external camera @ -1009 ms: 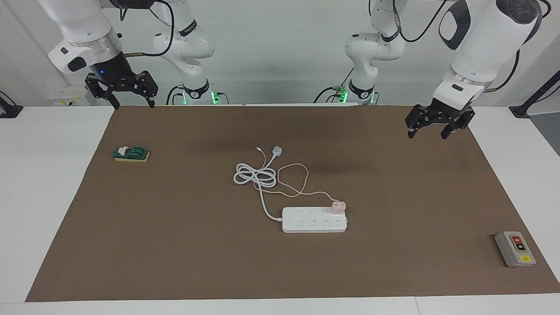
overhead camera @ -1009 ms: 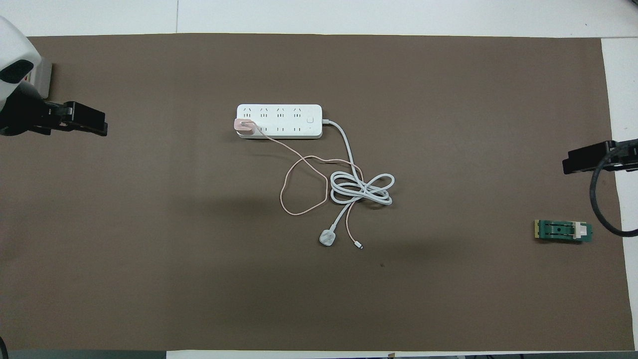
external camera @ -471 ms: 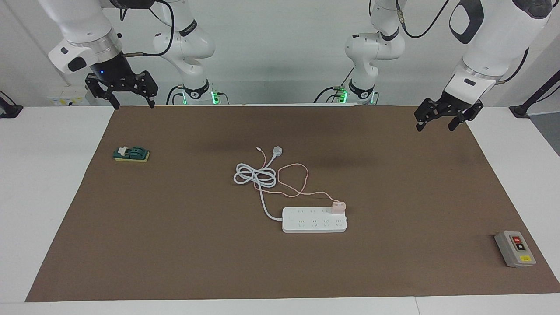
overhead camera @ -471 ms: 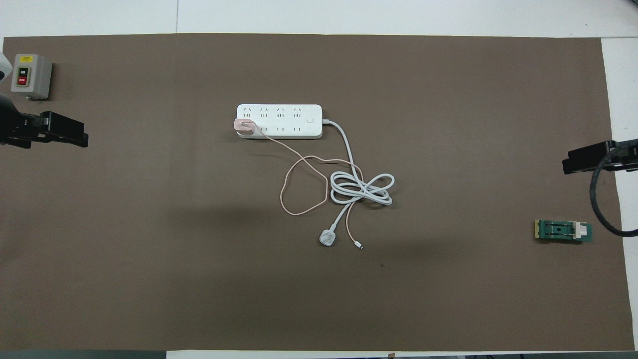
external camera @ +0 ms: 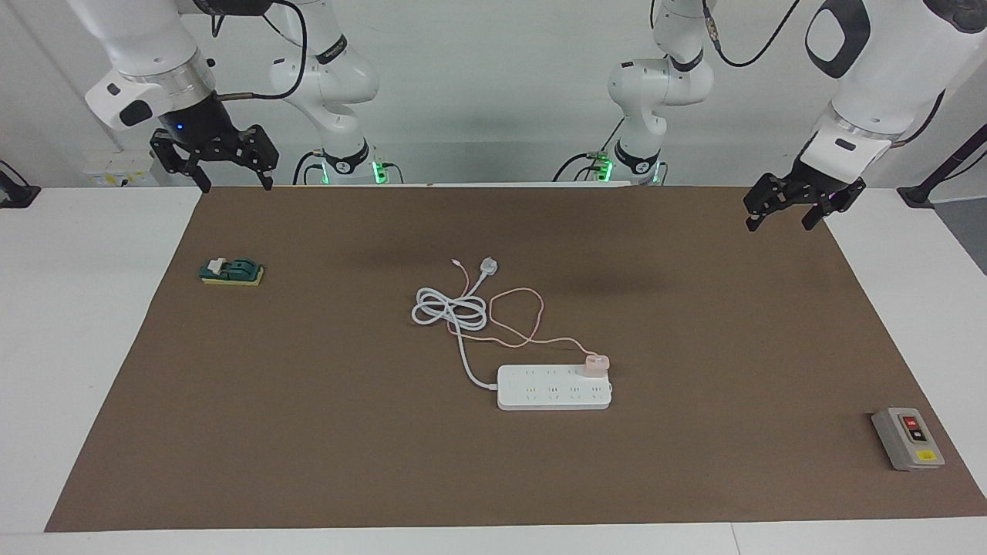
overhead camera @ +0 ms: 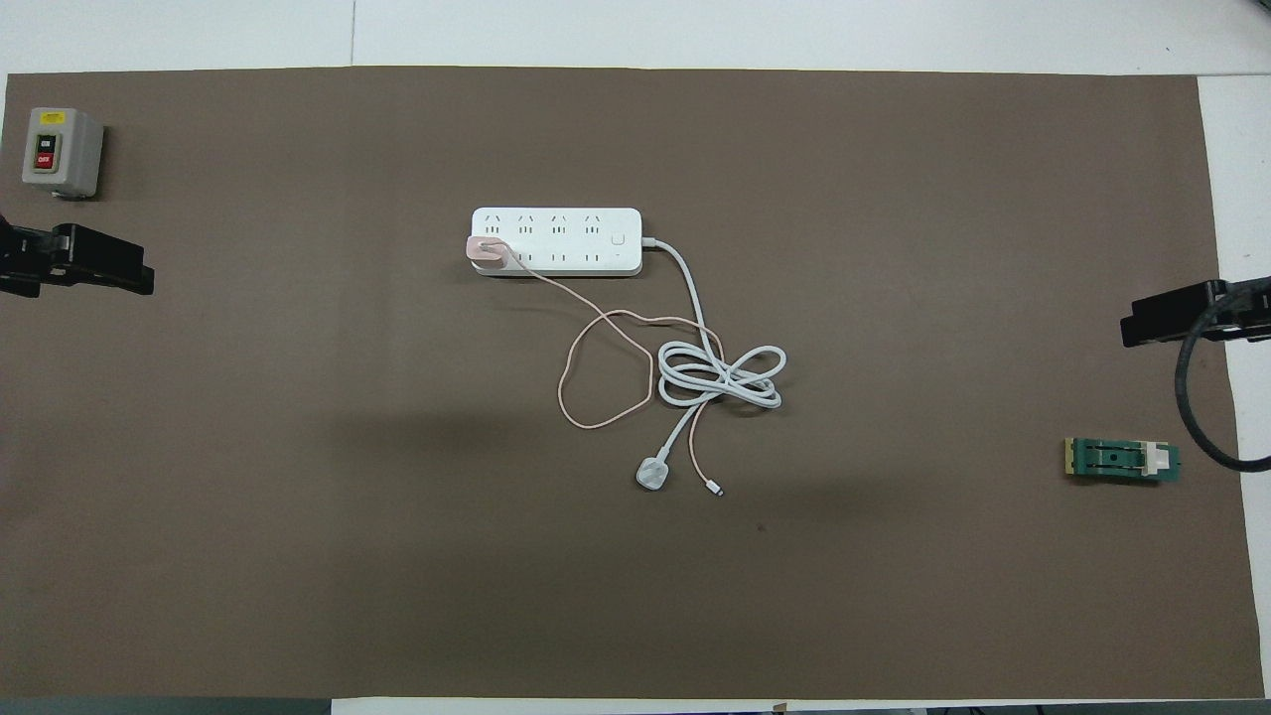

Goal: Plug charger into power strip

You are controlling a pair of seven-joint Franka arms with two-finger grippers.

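Since a second ago, the left claw (external camera: 785, 218) has drawn back toward its end of the table (external camera: 92, 308), open and empty; the right claw (external camera: 226, 180) waits, open. Facing, the charger (external camera: 597, 363) sits plugged into the power strip (external camera: 554, 388).

From overhead, the charger (overhead camera: 487, 252) occupies the power strip's (overhead camera: 556, 241) end socket; the grey box (overhead camera: 60, 151) is uncovered.

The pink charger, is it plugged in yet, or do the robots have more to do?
It looks done: the charger sits on a socket at the end of the power strip toward the left arm. Nothing is in hand: the left gripper and right gripper hang open and empty at the table's ends. Nothing looks left, though how deep the prongs sit can't be seen.
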